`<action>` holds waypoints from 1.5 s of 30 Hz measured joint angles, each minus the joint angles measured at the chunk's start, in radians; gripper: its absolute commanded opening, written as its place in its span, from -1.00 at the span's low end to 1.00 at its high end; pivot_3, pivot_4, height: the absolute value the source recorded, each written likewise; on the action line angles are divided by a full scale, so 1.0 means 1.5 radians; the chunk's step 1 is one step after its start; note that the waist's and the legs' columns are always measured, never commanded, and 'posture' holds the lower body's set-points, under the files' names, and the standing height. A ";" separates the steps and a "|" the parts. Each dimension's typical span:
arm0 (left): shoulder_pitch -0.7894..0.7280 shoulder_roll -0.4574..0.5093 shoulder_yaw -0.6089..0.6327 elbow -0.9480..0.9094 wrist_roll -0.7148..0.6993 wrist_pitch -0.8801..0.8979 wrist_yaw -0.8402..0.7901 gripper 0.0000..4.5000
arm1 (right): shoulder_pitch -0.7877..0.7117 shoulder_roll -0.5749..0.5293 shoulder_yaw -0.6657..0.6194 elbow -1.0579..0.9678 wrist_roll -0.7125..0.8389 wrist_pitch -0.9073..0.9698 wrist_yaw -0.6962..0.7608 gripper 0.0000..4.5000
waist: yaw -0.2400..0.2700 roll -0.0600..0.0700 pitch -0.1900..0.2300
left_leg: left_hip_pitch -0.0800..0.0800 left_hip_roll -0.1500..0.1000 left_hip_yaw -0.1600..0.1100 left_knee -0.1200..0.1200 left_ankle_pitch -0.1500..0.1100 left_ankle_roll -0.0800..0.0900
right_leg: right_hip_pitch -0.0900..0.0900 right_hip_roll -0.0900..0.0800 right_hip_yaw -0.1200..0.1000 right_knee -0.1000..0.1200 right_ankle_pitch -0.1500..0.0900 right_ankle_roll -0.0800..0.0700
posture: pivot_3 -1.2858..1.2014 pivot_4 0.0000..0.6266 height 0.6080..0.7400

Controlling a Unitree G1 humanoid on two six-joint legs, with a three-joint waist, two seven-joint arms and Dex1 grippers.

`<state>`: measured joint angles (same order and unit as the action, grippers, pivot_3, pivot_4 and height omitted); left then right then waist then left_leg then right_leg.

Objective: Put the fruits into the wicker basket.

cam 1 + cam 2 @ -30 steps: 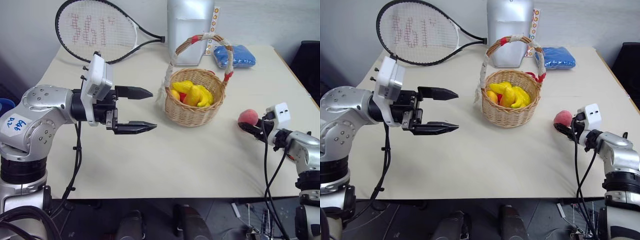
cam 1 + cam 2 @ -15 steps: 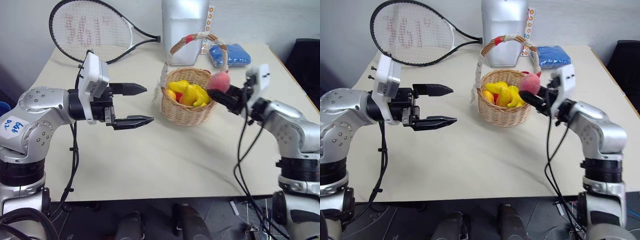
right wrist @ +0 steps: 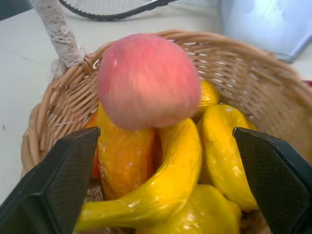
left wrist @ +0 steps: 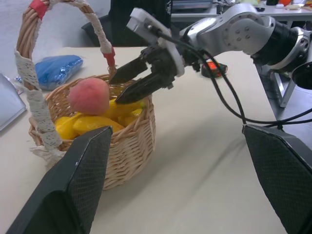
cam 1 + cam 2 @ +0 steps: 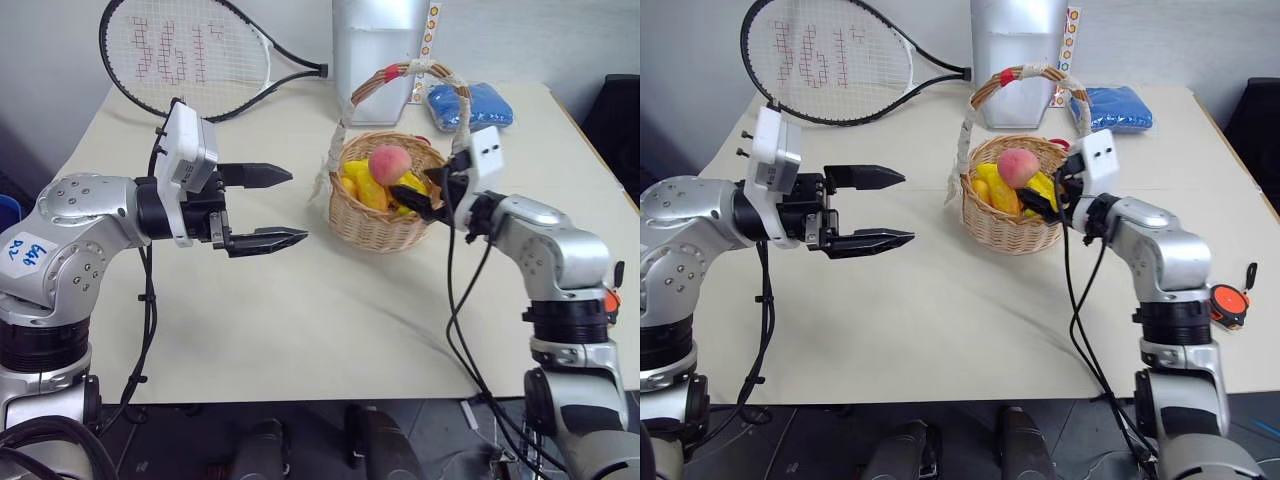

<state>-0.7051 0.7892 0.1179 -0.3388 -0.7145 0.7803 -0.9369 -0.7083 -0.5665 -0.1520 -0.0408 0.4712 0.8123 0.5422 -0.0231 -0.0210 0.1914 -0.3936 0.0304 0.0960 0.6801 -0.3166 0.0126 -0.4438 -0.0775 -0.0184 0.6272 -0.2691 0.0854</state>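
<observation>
The wicker basket (image 5: 385, 228) stands mid-table, its taped handle arching above it. Inside lie yellow fruits, among them a curved banana (image 3: 161, 190) and an oblong mango (image 3: 122, 156). A pink-red peach (image 5: 388, 163) sits over that pile at rim height; whether it rests on the fruit I cannot tell. My right gripper (image 5: 410, 185) reaches over the basket's right rim, open, its fingertips (image 4: 119, 100) just clear of the peach. To the left of the basket my left gripper (image 5: 298, 207) hovers above the table, open and holding nothing.
A tennis racket (image 5: 190, 55) lies at the back left. A silver container (image 5: 375, 50) stands behind the basket, with a blue cloth (image 5: 470, 105) at the back right. An orange tape measure (image 5: 1225, 303) is near the right table edge.
My right arm carried the peach from the table's right side up and left to the basket, then opened; the peach now sits free over the fruits. The left arm stayed put.
</observation>
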 measured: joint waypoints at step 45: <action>-0.025 0.000 -0.009 0.024 0.020 -0.018 0.012 1.00 | -0.111 0.099 -0.021 0.319 -0.127 -0.352 -0.086 -0.89 | -0.006 0.001 0.001 | 0.002 0.001 0.004 -0.001 0.003 -0.002 | -0.001 0.002 0.005 0.001 0.002 0.001 | 0.03 -0.52 1.00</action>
<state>-0.7420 0.7893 0.1039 -0.3023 -0.6838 0.7530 -0.9187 -0.8753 -0.4182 -0.1836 0.4375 0.2805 0.2846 0.4130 -0.0315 -0.0197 0.1922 -0.3909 0.0317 0.1015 0.6783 -0.3120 0.0101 -0.4450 -0.0750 -0.0115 0.6280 -0.2668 0.0869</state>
